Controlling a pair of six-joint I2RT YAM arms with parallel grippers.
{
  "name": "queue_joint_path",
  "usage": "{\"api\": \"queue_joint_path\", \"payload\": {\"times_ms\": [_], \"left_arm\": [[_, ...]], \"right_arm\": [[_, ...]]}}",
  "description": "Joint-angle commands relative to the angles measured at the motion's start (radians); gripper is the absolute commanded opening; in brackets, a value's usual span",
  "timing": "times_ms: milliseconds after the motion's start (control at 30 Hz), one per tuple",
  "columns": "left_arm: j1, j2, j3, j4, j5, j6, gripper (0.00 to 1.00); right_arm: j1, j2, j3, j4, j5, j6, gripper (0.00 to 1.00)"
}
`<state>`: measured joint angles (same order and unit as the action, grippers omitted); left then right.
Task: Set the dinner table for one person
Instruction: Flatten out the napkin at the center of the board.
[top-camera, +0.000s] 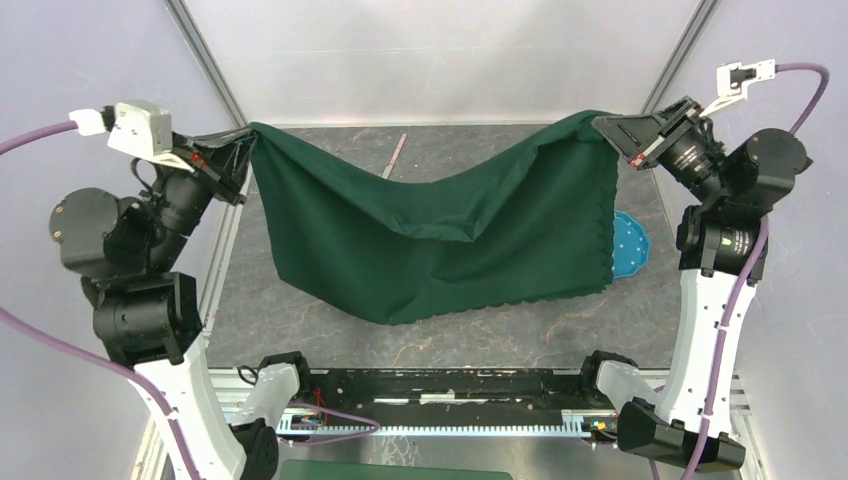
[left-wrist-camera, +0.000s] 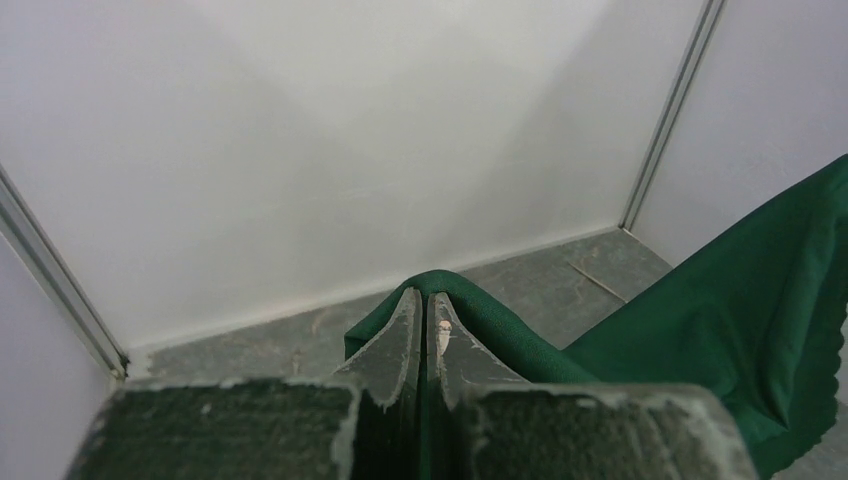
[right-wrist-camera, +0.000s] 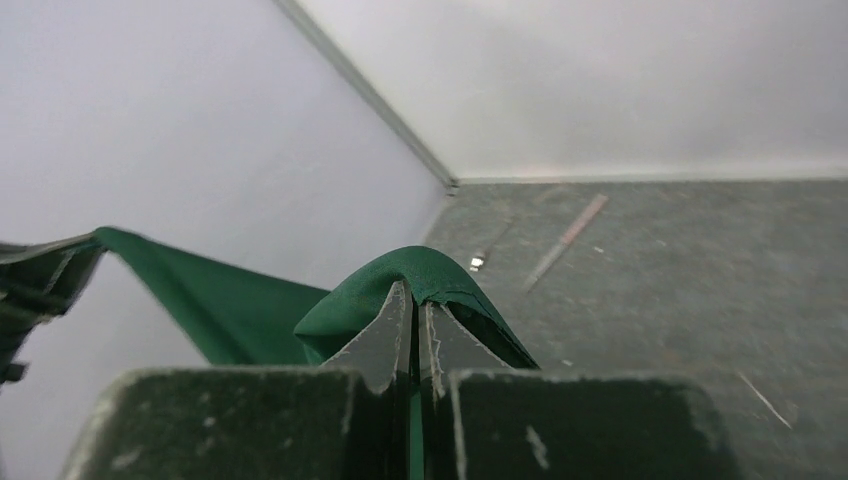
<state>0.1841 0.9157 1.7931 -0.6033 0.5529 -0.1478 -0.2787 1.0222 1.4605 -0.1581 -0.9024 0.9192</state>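
Observation:
A dark green scallop-edged cloth hangs stretched between my two grippers above the dinner table, its middle sagging and its lower edge hanging clear of the stone-look top. My left gripper is shut on the cloth's far left corner. My right gripper is shut on the far right corner. In both wrist views the jaws stand pressed together with green fabric folded over the tips. The cloth hides most of the tabletop beneath it.
A blue dotted plate peeks out from behind the cloth's right edge. A thin pinkish stick lies on the table at the back, also visible as a stick beside a small shiny utensil. White walls enclose three sides.

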Motion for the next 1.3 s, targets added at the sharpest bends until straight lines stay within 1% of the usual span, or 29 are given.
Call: {"api": "queue_joint_path", "payload": {"times_ms": [0, 133, 300, 367, 500, 633, 967, 1267], "left_arm": [[0.006, -0.024, -0.127, 0.063, -0.011, -0.078, 0.02], [0.006, -0.053, -0.294, 0.141, -0.011, -0.111, 0.02], [0.006, -0.063, -0.482, 0.210, -0.027, -0.113, 0.02], [0.005, -0.064, -0.550, 0.236, -0.032, -0.117, 0.02], [0.005, -0.058, -0.651, 0.275, -0.050, -0.124, 0.02], [0.006, -0.038, -0.706, 0.303, -0.067, -0.121, 0.02], [0.005, 0.026, -0.753, 0.347, -0.104, -0.117, 0.02], [0.005, 0.097, -0.781, 0.433, -0.114, -0.154, 0.02]], "right_arm": [[-0.007, 0.011, -0.064, -0.246, 0.183, -0.243, 0.00], [-0.006, 0.011, -0.203, -0.262, 0.280, -0.320, 0.00], [-0.006, 0.036, -0.350, -0.272, 0.446, -0.446, 0.00], [-0.005, 0.061, -0.410, -0.261, 0.485, -0.469, 0.00], [-0.005, 0.099, -0.482, -0.193, 0.509, -0.462, 0.00], [-0.007, 0.158, -0.471, -0.164, 0.517, -0.464, 0.00], [-0.005, 0.299, -0.381, -0.157, 0.515, -0.487, 0.00], [-0.006, 0.427, -0.248, -0.138, 0.506, -0.468, 0.00]]}}
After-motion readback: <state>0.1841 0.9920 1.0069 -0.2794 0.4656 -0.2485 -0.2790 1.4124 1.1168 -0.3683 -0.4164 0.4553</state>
